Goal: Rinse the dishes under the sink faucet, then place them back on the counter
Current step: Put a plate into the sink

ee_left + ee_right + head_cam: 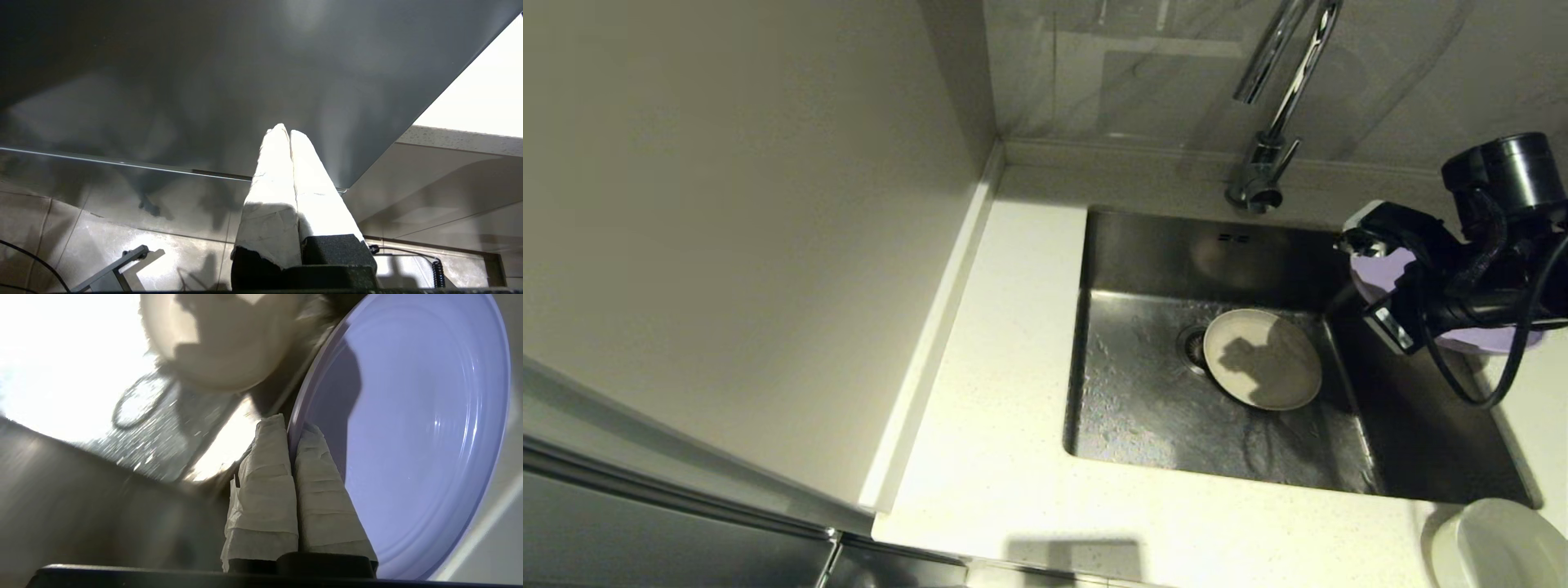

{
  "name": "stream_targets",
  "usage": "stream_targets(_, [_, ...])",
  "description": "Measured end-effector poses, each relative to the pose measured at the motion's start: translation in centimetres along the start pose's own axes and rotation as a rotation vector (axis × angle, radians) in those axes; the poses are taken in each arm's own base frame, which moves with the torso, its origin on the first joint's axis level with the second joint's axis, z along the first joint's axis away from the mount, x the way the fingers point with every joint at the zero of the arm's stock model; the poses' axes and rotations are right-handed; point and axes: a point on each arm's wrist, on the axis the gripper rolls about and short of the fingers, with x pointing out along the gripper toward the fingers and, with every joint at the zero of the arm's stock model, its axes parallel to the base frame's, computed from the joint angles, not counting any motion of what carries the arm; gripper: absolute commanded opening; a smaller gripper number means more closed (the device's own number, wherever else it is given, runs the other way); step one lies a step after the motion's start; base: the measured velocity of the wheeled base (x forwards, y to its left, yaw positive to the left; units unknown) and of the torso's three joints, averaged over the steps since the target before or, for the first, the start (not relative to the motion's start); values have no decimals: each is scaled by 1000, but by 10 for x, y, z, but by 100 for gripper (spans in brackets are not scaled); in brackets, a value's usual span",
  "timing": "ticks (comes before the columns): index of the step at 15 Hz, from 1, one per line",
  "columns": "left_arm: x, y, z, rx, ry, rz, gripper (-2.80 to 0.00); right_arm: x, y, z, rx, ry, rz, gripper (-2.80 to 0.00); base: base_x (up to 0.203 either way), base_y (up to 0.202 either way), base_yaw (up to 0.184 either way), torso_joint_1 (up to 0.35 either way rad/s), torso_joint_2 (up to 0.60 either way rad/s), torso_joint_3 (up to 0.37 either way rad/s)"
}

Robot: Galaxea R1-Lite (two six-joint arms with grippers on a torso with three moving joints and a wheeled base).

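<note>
My right gripper [1368, 282] [293, 424] is shut on the rim of the lilac plate [1486, 339] [408, 437]. It holds the plate at the right rim of the sink [1143, 408], mostly over the counter [1005, 343]. The cream plate [1262, 359] [220, 343] lies in the wet basin beside the drain. The white bowl [1499, 543] sits on the counter at the near right corner. The chrome faucet [1278, 106] rises behind the basin. My left gripper [286, 130] is shut on nothing, parked low in front of a dark cabinet panel and outside the head view.
A tall pale wall panel [727, 245] stands along the left side of the counter. The marbled back wall [1143, 73] runs behind the faucet. The right arm's black cable [1494, 376] hangs over the sink's right edge.
</note>
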Motion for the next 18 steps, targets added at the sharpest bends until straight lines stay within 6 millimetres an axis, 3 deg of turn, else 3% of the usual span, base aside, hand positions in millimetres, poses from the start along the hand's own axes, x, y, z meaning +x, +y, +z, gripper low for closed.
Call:
stream_targets(6, [0,0,0,0,0,0,-280,-17,43,-14,-94,-2,128,-280,0,0,0,0,0,0])
stream_targets(11, [0,0,0,0,0,0,-280,-26,82,-10,-186,-60,211,-280,0,0,0,0,0,0])
stream_targets(18, [0,0,0,0,0,0,-280,4,145,6,-246,-197,258,-280,0,0,0,0,0,0])
